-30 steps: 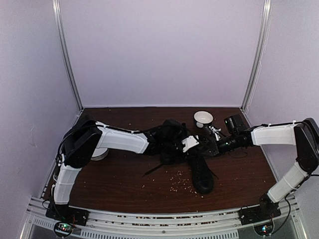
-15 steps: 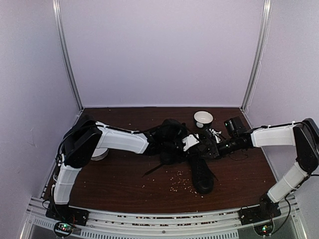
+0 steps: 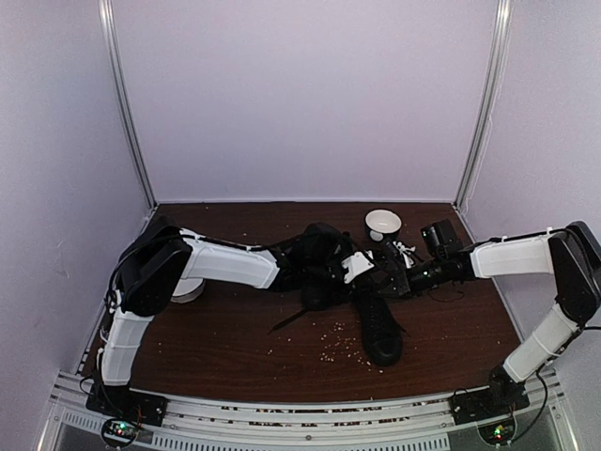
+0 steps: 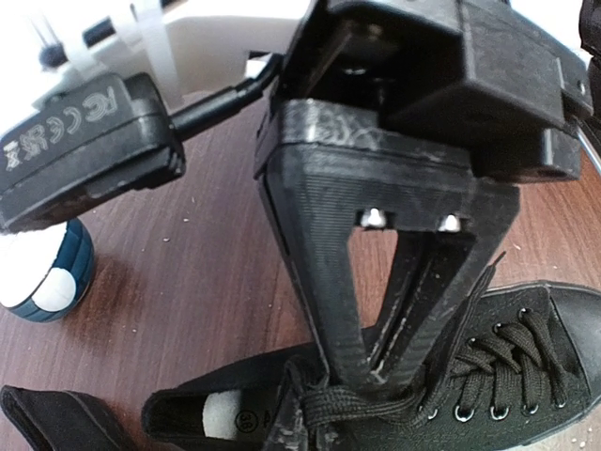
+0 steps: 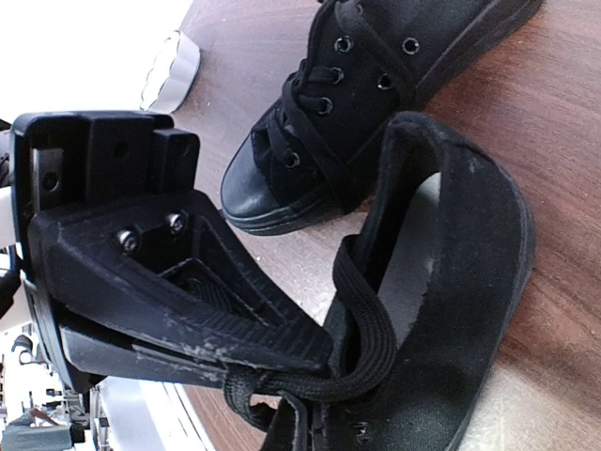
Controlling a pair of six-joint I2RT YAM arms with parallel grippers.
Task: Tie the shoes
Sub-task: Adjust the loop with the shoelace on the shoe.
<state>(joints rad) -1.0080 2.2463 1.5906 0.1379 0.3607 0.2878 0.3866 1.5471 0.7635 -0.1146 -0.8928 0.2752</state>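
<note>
Two black shoes lie mid-table: the far one [image 3: 319,256] under my left wrist, the near one [image 3: 381,327] with its toe toward the front edge. Both grippers meet over the near shoe's collar. My left gripper [image 3: 362,282] [image 4: 394,376] is shut, pinching a black lace just behind the eyelets of a shoe [image 4: 507,376]. From the other side, my right gripper [image 3: 378,285] [image 5: 282,371] is shut on a looped lace [image 5: 371,319] at the shoe's opening [image 5: 441,254]. The other shoe [image 5: 376,85] lies beyond it in the right wrist view.
A white bowl [image 3: 383,224] stands behind the shoes, and another bowl [image 3: 188,289] sits under the left arm. A blue-and-white bowl [image 4: 38,282] shows in the left wrist view. Small crumbs [image 3: 333,343] are scattered near the front. A loose lace end [image 3: 286,321] trails left.
The right gripper has closed its fingers on the lace loop. The left arm and both shoes have stayed put.
</note>
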